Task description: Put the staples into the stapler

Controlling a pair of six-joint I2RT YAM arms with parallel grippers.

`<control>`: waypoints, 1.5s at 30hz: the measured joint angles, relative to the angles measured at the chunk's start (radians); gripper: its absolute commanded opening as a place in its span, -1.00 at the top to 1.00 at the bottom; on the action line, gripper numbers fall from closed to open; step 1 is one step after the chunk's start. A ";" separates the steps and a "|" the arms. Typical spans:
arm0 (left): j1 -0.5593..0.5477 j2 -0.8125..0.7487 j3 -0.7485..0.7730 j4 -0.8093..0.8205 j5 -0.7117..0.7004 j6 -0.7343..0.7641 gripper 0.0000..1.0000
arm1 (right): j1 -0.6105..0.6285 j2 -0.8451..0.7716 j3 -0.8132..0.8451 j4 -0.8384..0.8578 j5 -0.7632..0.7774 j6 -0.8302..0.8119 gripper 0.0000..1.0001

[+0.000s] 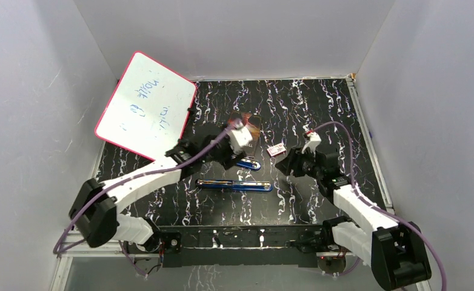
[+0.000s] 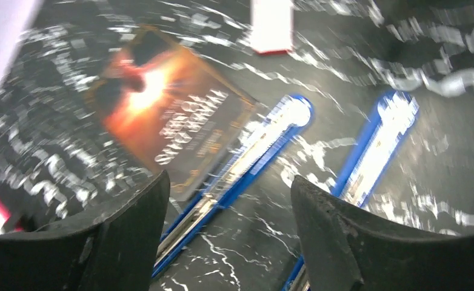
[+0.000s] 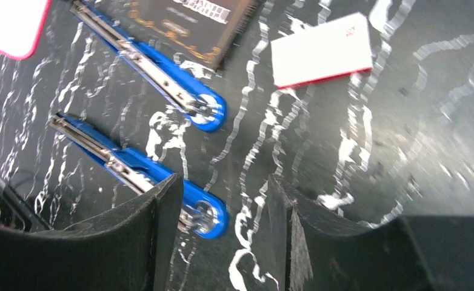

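Counter [image 1: 319,109]: black with white veining, walled in by pale panels.
Left pincer [image 2: 228,182]: jaws stand well apart and nothing is held between the dark fingers [image 2: 131,236]. In the top view it is over the middle of the counter, above the far stapler. Its wrist view is smeared by blur.
Right pincer [image 3: 223,182]: jaws parted, nothing gripped. It is right of centre, near the small box, and faces the two staplers.
Near stapler [image 1: 234,185]: long blue body lying flat, closest to the arm bases, with a bright metal rail showing along its top. In the right wrist view its rounded end lies by the left finger [image 3: 131,242].
Far stapler [image 1: 248,164]: same blue body and bright rail, lying flat. It is partly hidden under the left pincer in the top view and sits apart from the near stapler.
Staples: I cannot tell them from the shiny rails in either wrist view. No separate strip can be made out, so their place is undetermined.
Book [image 1: 251,124]: dark cover with an orange glow and pale lettering, flat on the counter. One corner is just beside the far stapler; whether they touch is unclear.
Small box [image 1: 276,150]: white with red edge, between the two pincers.
Whiteboard [image 1: 146,112]: red-rimmed, propped against the left wall, with scribbles on it.
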 measured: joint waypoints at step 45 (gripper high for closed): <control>0.260 -0.213 -0.040 0.081 -0.397 -0.539 -0.97 | 0.429 0.347 0.248 0.170 -0.010 -0.664 -0.44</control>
